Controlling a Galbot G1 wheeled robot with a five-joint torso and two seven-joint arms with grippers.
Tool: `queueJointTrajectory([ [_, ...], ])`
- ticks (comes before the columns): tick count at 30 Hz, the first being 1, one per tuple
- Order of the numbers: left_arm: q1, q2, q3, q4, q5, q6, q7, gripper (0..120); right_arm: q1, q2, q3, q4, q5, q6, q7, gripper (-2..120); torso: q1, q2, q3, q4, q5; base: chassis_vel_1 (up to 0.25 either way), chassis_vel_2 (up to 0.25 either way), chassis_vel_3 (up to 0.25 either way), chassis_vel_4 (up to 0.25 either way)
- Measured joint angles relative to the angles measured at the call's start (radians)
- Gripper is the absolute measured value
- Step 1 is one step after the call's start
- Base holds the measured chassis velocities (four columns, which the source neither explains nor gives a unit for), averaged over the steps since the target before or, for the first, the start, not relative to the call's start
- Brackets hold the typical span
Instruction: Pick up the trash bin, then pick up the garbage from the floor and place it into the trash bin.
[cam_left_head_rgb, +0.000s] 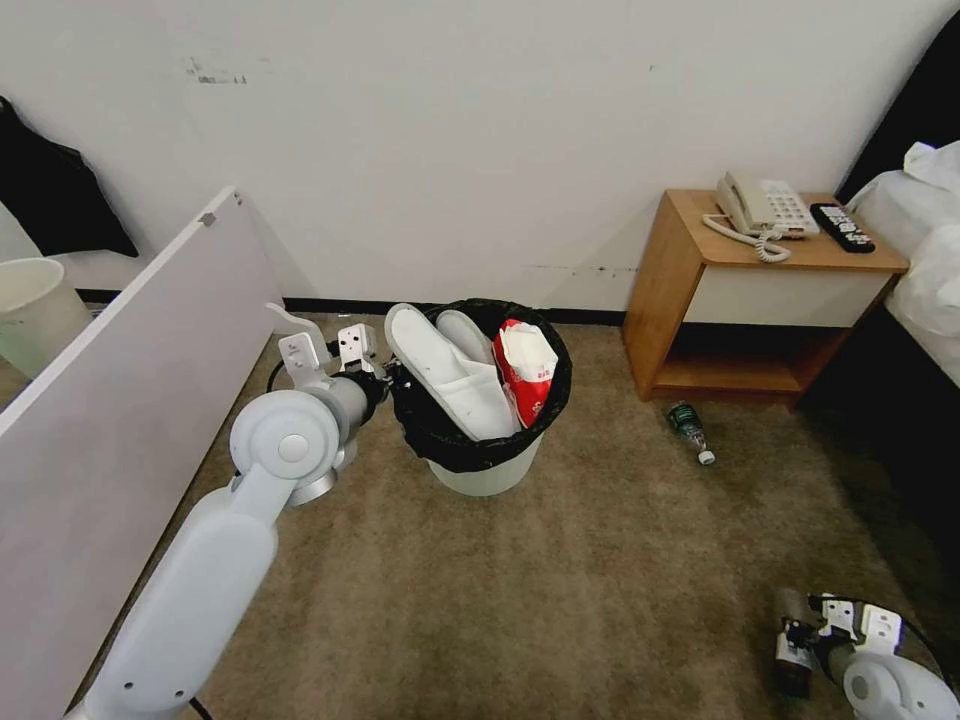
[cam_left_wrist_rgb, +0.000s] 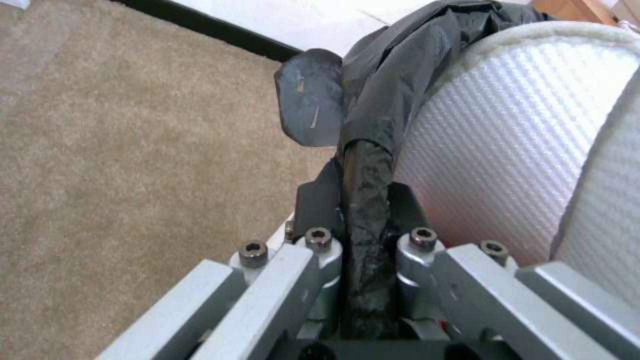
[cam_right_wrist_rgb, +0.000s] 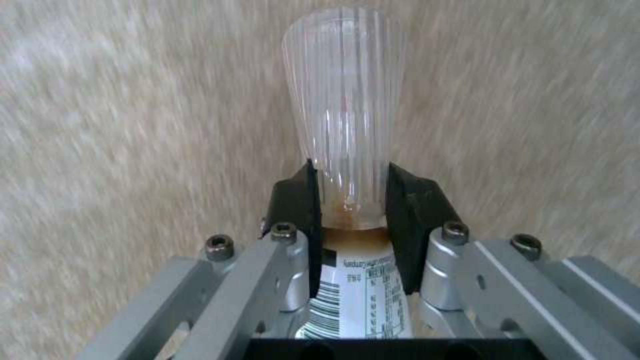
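Two pincers engaged. Left pincer (cam_left_wrist_rgb: 353, 200) is clamped on the bag-lined rim of the trash bin (cam_left_head_rgb: 487, 470), holding it steady so litter can be dropped in; slippers (cam_left_head_rgb: 450, 375) and wrapper (cam_left_head_rgb: 527, 368) lie inside. Right pincer (cam_right_wrist_rgb: 350, 197), low over carpet, grips a clear bottle (cam_right_wrist_rgb: 345, 110). Another bottle (cam_left_head_rgb: 690, 430) lies well beyond it.

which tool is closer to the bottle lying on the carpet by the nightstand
Right. The right tool, shut on another bottle, sits low toward the robot from the floor bottle; the left tool grips the trash bin farther left.
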Motion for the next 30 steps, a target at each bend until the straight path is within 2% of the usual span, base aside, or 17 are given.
queueJointTrajectory([
  [6,0.002,0.0,0.001,-0.004,-0.003,0.0,-0.009,4,-0.017,-0.022,0.049,0.102,-0.04,0.015,-0.011,19,0.0,0.0,0.0,-0.0001,-0.0001,0.0,0.0,0.0,0.0],
  [10,0.004,-0.004,0.008,-0.011,-0.008,0.0,-0.022,4,-0.012,-0.036,0.09,0.241,-0.014,0.013,0.006,19,0.0,0.0,0.0,0.0001,-0.0001,0.0,0.0,0.0,0.0],
  [20,0.005,-0.001,0.012,-0.026,-0.022,0.004,-0.042,4,0.021,-0.08,0.147,0.427,-0.006,0.015,0.004,19,0.0,0.0,0.0,0.0001,-0.0002,0.0,0.0,0.0,0.0],
  [22,0.005,-0.001,0.017,-0.027,-0.024,0.005,-0.045,4,0.033,-0.099,0.157,0.495,-0.007,0.029,-0.017,19,0.0,0.0,0.0,0.0001,-0.0002,0.0,0.0,0.0,0.0],
  [26,0.004,-0.004,0.022,-0.027,-0.024,0.006,-0.048,4,0.046,-0.113,0.159,0.549,-0.008,0.041,-0.037,19,0.0,0.0,0.0,0.0,-0.0002,0.0,0.0,0.0,0.0],
  [30,0.003,-0.006,0.026,-0.028,-0.025,0.007,-0.051,4,0.06,-0.135,0.169,0.615,-0.034,0.089,-0.089,19,0.0,0.0,0.0,0.0001,-0.0002,0.0,0.0,0.0,0.0],
])
